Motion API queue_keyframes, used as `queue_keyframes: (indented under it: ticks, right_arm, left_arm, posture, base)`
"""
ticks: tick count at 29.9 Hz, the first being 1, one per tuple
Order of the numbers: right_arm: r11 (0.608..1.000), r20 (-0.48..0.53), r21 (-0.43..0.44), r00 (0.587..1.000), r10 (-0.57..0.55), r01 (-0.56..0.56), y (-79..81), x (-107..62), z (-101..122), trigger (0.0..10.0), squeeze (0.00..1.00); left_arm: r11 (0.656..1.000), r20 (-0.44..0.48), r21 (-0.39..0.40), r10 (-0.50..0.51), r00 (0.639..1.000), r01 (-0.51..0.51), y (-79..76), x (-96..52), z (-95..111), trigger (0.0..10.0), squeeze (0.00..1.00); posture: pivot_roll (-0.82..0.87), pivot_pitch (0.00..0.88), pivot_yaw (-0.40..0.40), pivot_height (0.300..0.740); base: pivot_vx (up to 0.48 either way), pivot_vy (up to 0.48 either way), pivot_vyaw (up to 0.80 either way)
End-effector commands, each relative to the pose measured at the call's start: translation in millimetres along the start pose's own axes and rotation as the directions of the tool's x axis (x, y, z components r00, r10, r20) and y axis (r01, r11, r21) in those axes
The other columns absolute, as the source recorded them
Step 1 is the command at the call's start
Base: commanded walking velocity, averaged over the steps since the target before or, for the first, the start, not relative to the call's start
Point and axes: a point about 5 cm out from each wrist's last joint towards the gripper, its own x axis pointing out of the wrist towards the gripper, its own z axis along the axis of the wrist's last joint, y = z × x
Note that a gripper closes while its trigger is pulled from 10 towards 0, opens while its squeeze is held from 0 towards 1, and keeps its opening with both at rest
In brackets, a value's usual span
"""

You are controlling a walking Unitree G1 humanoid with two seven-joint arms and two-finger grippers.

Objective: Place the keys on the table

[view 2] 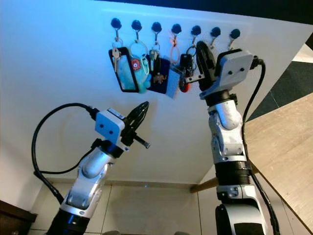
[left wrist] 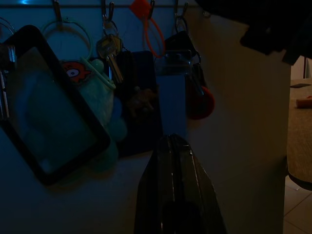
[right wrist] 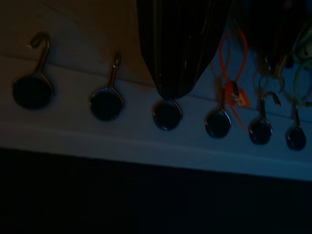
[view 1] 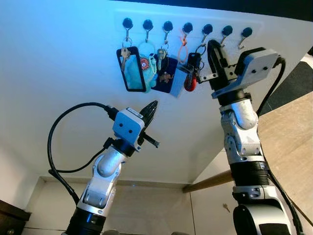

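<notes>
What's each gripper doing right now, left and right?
Left gripper: shut, empty, below the hanging keys.
Right gripper: shut, empty, up at the hooks.

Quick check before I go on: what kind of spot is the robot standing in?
Probably a home entryway: a white wall with a row of key hooks holding key bunches, a tiled floor, and a wooden table on the robot's right.
</notes>
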Motion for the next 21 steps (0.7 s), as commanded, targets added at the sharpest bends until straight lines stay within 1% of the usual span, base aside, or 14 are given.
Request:
queue_keyframes:
  ticks: [1, 5, 6, 7, 9, 12, 13, 14, 16, 17, 18, 19, 20, 21]
  right_arm:
    - [1.000, 0.028, 0.006, 1.000, -0.003, 0.003, 1.5, 1.8, 5, 0.0, 0.00]
    - [1.000, 0.004, 0.010, 1.000, -0.002, 0.002, 4.3, -1.3, -1, 0.0, 0.00]
    - [1.000, -0.015, 0.008, 1.000, -0.005, 0.005, 4.8, -3.4, -5, 3.9, 0.00]
    - [1.000, -0.041, 0.004, 0.999, -0.009, 0.009, 4.8, -5.8, -9, 8.9, 1.00]
    - [1.000, -0.041, 0.004, 0.999, -0.009, 0.009, 4.8, -5.8, -9, 8.9, 1.00]
    - [1.000, -0.091, -0.004, 0.995, -0.028, 0.028, 3.5, -10.2, -17, 10.0, 1.00]
    - [0.999, -0.109, -0.007, 0.993, -0.042, 0.042, 2.1, -11.9, -20, 10.0, 0.87]
    - [0.999, -0.109, -0.007, 0.993, -0.042, 0.042, 2.1, -11.9, -20, 10.0, 0.87]
    - [0.998, -0.129, -0.022, 0.989, -0.069, 0.067, -1.5, -14.0, -24, 10.0, 0.35]
    - [0.997, -0.134, -0.028, 0.988, -0.077, 0.074, -3.0, -14.5, -24, 10.0, 0.35]
    - [0.996, -0.139, -0.034, 0.986, -0.090, 0.086, -5.6, -15.1, -25, 10.0, 0.18]
    - [0.996, -0.139, -0.034, 0.986, -0.090, 0.086, -5.6, -15.1, -25, 10.0, 0.18]
    - [0.995, -0.142, -0.036, 0.985, -0.102, 0.097, -8.0, -15.4, -26, 10.0, 0.00]
    - [0.993, -0.147, -0.036, 0.983, -0.112, 0.108, -11.3, -15.9, -26, 10.0, 0.00]
  left_arm:
    - [1.000, 0.005, 0.004, -0.008, 1.000, 0.008, -3.0, 2.1, 3, 10.0, 0.00]
    - [1.000, 0.004, 0.005, -0.013, 1.000, 0.013, -4.2, 2.4, 2, 10.0, 0.00]
    - [1.000, 0.004, 0.006, -0.015, 1.000, 0.015, -4.6, 2.6, 2, 10.0, 0.00]
    - [1.000, 0.005, 0.005, -0.017, 1.000, 0.017, -5.0, 2.9, 3, 10.0, 0.00]
    - [1.000, 0.005, 0.005, -0.017, 1.000, 0.017, -5.0, 2.9, 3, 10.0, 0.00]
    - [1.000, 0.010, 0.001, -0.022, 1.000, 0.022, -6.0, 4.0, 4, 10.0, 0.00]
    - [1.000, 0.014, -0.002, -0.026, 1.000, 0.026, -6.9, 4.7, 5, 10.0, 0.00]
    - [1.000, 0.014, -0.002, -0.026, 1.000, 0.026, -6.9, 4.7, 5, 10.0, 0.00]
    - [0.999, 0.022, -0.008, -0.034, 0.999, 0.035, -8.7, 6.2, 6, 10.0, 0.00]
    - [0.999, 0.025, -0.010, -0.037, 0.999, 0.037, -9.3, 6.8, 6, 10.0, 0.00]
    - [0.999, 0.029, -0.009, -0.041, 0.999, 0.042, -9.8, 7.7, 7, 10.0, 0.00]
    - [0.999, 0.029, -0.009, -0.041, 0.999, 0.042, -9.8, 7.7, 7, 10.0, 0.00]
    - [0.999, 0.034, -0.009, -0.045, 0.998, 0.046, -10.3, 8.6, 8, 10.0, 0.00]
    - [0.999, 0.040, -0.006, -0.051, 0.998, 0.051, -10.8, 9.6, 10, 10.0, 0.00]
  posture:
    - [0.07, 0.061, -0.064, 0.740]
    - [0.07, 0.062, -0.066, 0.740]
    - [0.07, 0.062, -0.066, 0.740]
    - [0.07, 0.062, -0.066, 0.740]
    - [0.07, 0.062, -0.066, 0.740]
    - [0.07, 0.069, -0.064, 0.740]
    - [0.07, 0.069, -0.064, 0.740]
    - [0.07, 0.069, -0.064, 0.740]
    - [0.07, 0.067, -0.065, 0.740]
    - [0.07, 0.067, -0.065, 0.740]
    - [0.07, 0.068, -0.065, 0.740]
    - [0.07, 0.068, -0.065, 0.740]
    - [0.07, 0.068, -0.065, 0.740]
    - [0.07, 0.067, -0.066, 0.740]
  base:
    - [0.000, 0.000, 0.00]
    - [0.000, 0.000, 0.00]
    - [0.000, 0.000, 0.00]
    - [0.000, 0.000, 0.00]
    - [0.000, 0.000, 0.00]
    - [0.000, 0.000, 0.00]
    - [0.000, 0.000, 0.00]
    - [0.000, 0.000, 0.00]
    - [0.000, 0.000, 0.00]
    - [0.000, 0.000, 0.00]
    - [0.000, 0.000, 0.00]
    - [0.000, 0.000, 0.00]
    - [0.000, 0.000, 0.00]
    - [0.000, 0.000, 0.00]
